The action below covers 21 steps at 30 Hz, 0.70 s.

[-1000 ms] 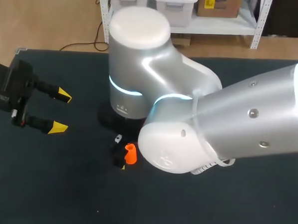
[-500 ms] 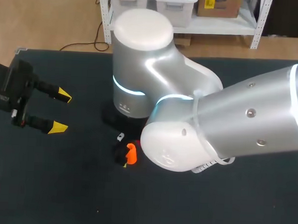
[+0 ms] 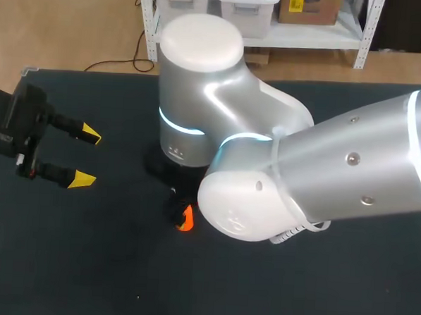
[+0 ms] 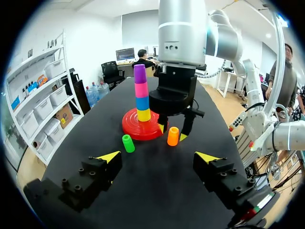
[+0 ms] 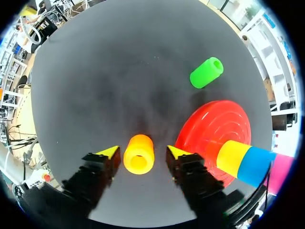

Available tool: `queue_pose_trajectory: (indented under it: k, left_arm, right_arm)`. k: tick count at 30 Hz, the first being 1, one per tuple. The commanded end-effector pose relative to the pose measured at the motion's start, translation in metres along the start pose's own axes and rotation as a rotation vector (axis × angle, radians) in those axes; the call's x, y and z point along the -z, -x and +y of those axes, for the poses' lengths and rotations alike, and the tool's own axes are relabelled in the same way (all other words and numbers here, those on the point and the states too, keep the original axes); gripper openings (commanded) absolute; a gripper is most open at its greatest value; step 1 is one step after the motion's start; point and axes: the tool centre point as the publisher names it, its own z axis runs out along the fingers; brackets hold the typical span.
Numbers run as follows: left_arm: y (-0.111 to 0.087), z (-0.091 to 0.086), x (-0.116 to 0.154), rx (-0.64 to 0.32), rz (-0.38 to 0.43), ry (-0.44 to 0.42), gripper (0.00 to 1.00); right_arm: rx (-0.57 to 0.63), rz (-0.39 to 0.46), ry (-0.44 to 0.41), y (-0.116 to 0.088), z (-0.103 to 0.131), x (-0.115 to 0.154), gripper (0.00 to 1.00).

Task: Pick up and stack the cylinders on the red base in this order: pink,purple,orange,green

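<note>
The red base [image 4: 140,131] carries a stack of yellow, blue, pink and purple [image 4: 139,74] cylinders, bottom to top. The orange cylinder [image 5: 138,153] stands upright on the table beside the base. My right gripper [image 5: 140,151] is lowered around it, open, with a thin gap on each side. From the head view only a sliver of the orange cylinder [image 3: 186,218] shows under my right arm. The green cylinder [image 5: 206,72] stands upright ahead of the right gripper, next to the base. My left gripper [image 3: 83,156] hangs open at the table's left, holding nothing.
My right arm [image 3: 301,183] fills the middle of the head view and hides the base and the green cylinder there. The dark table [image 3: 85,264] spreads out around the left gripper.
My right wrist has sunk lower over the orange cylinder, which now shows less in the head view. The left arm has not moved.
</note>
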Motion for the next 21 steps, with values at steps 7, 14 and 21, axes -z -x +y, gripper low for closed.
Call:
queue_pose_trajectory:
  k: [7,14,21]
  left_arm:
    - [-0.001,-0.001,0.000,-0.003,-0.004,0.003,1.00]
    - [-0.001,-0.001,0.000,-0.003,-0.004,0.003,1.00]
    - [-0.001,-0.001,0.000,-0.003,-0.004,0.003,1.00]
  right_arm:
    - [-0.010,0.014,0.003,-0.004,-0.001,-0.002,0.00]
    - [-0.013,0.006,0.000,-0.004,0.000,0.001,0.00]
    - [-0.015,-0.044,-0.026,-0.003,-0.004,0.026,0.00]
